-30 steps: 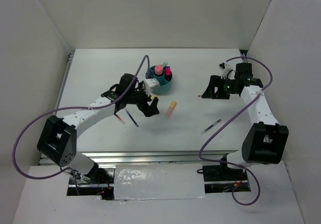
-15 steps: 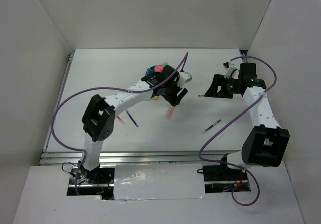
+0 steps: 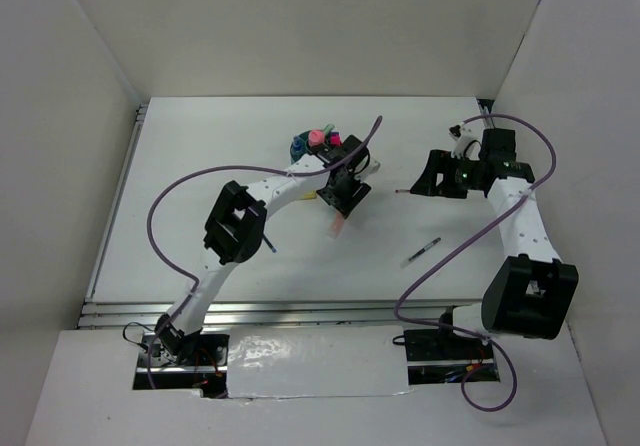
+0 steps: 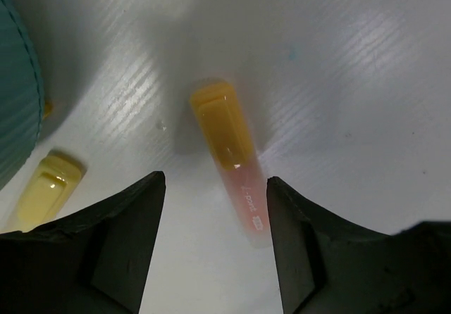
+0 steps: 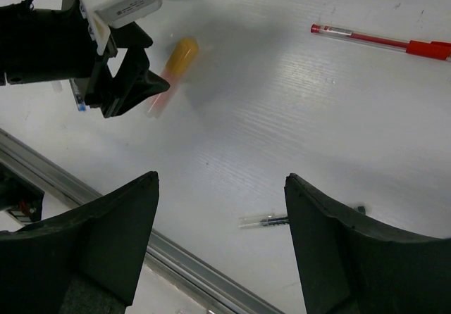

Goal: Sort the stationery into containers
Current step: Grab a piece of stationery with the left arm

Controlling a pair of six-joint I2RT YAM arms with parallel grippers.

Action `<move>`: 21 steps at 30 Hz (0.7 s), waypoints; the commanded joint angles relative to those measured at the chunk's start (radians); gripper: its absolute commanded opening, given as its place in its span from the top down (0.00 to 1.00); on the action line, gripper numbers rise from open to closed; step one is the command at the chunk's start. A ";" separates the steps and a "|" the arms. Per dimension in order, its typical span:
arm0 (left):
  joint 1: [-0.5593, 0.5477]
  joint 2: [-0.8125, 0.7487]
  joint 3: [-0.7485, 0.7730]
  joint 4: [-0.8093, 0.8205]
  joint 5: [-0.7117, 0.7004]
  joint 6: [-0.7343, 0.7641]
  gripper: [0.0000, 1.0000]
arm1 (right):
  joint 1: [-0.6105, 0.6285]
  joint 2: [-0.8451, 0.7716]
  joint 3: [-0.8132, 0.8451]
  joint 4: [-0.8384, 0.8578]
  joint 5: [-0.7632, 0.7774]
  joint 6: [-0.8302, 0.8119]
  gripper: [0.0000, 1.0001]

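left wrist: tool [image 4: 215,180] straddles marker [image 4: 227,138]

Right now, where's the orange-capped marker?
The orange-capped marker lies on the table between the left gripper's open fingers, in the left wrist view right of a yellow marker and the teal organizer.

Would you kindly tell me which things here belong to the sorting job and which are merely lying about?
Job: teal organizer, orange marker, yellow marker, red pen, black pen.
Lying about: purple cables, silver tape.
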 commanded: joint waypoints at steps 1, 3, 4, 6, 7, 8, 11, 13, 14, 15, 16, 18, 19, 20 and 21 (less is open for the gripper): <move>-0.001 0.033 0.058 -0.049 0.012 -0.006 0.29 | -0.007 -0.039 -0.005 0.033 -0.016 0.007 0.21; 0.004 0.058 0.067 -0.058 0.038 -0.002 0.31 | -0.013 -0.039 -0.004 0.030 -0.016 0.007 0.21; 0.008 0.066 0.066 -0.058 0.066 0.001 0.34 | -0.013 -0.042 -0.004 0.030 -0.016 0.006 0.21; 0.013 0.063 0.047 -0.049 0.083 0.000 0.36 | -0.015 -0.042 -0.005 0.030 -0.016 0.007 0.21; 0.018 0.056 0.029 -0.046 0.096 0.003 0.38 | -0.017 -0.042 -0.005 0.031 -0.016 0.007 0.21; 0.018 0.056 0.021 -0.042 0.095 0.004 0.38 | -0.017 -0.042 -0.004 0.031 -0.019 0.007 0.21; 0.018 0.050 -0.017 -0.041 0.099 0.023 0.45 | -0.017 -0.038 -0.002 0.030 -0.021 0.007 0.21; 0.021 0.043 -0.051 -0.055 0.109 0.043 0.56 | -0.017 -0.038 0.004 0.027 -0.022 0.007 0.21; 0.021 0.035 -0.069 -0.064 0.112 0.053 0.60 | -0.017 -0.038 0.007 0.024 -0.024 0.007 0.21; 0.021 0.027 -0.091 -0.061 0.110 0.064 0.62 | -0.018 -0.041 0.007 0.024 -0.022 0.007 0.21; 0.021 0.000 -0.148 -0.061 0.110 0.108 0.66 | -0.017 -0.044 0.005 0.024 -0.022 0.007 0.21; 0.019 -0.031 -0.248 -0.071 0.130 0.174 0.67 | -0.018 -0.052 -0.001 0.027 -0.024 0.009 0.21; 0.018 -0.071 -0.284 -0.071 0.130 0.196 0.68 | -0.018 -0.055 -0.002 0.027 -0.024 0.007 0.21; 0.018 -0.113 -0.358 -0.071 0.124 0.234 0.70 | -0.018 -0.058 -0.007 0.028 -0.025 0.007 0.21; 0.018 -0.137 -0.402 -0.069 0.113 0.247 0.71 | -0.018 -0.059 -0.008 0.030 -0.025 0.007 0.21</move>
